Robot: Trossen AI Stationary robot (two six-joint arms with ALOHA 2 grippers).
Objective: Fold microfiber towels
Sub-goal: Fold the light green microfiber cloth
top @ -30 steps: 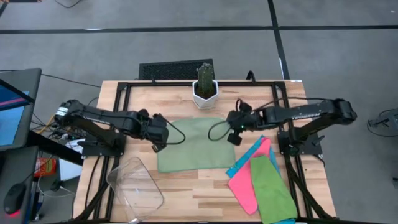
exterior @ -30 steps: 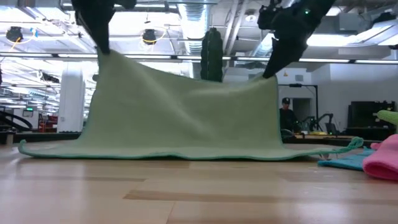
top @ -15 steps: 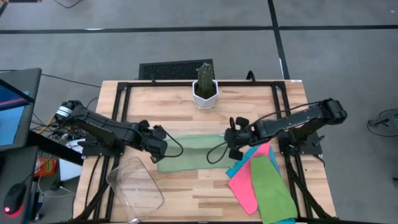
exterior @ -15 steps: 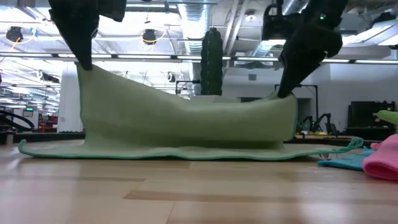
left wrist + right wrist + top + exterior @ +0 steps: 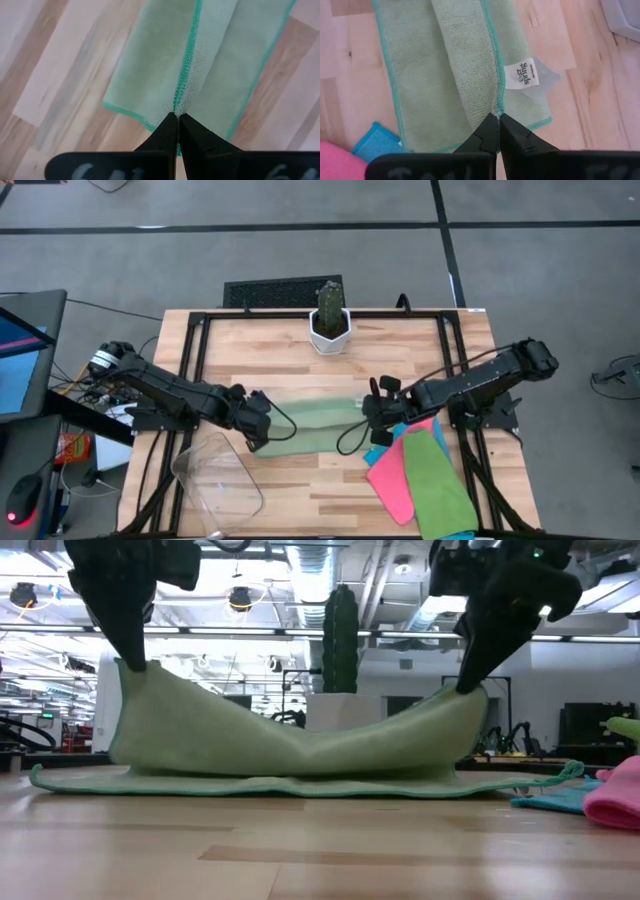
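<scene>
1. Right now the light green towel lies mid-frame in the high view, part folded; the low view shows its rear edge lifted at both ends and sagging in the middle.
2. Left gripper sits at the towel's left end, fingers pinched shut on a corner; the left wrist view shows the teal hem running into the closed tips.
3. Right gripper sits at the right end, also clamped on a corner; the right wrist view shows a white brand tag just beside the tips.
4. Nearby: a pile of towels lower right of the high view, w/ a hot pink towel, a second green towel on top and a sky blue towel poking out near the right gripper.
5. Clear plastic bin lower left, close to the left gripper, apart from the towel.
6. White pot w/ cactus at the table's top edge, well apart from the towel.
7. Surface: light wood table on a black frame, grey floor around it; a monitor edge at far left.
8. Low view: room w/ ceiling lights behind.
9. Pile is cut off at the high view's bottom edge.
</scene>
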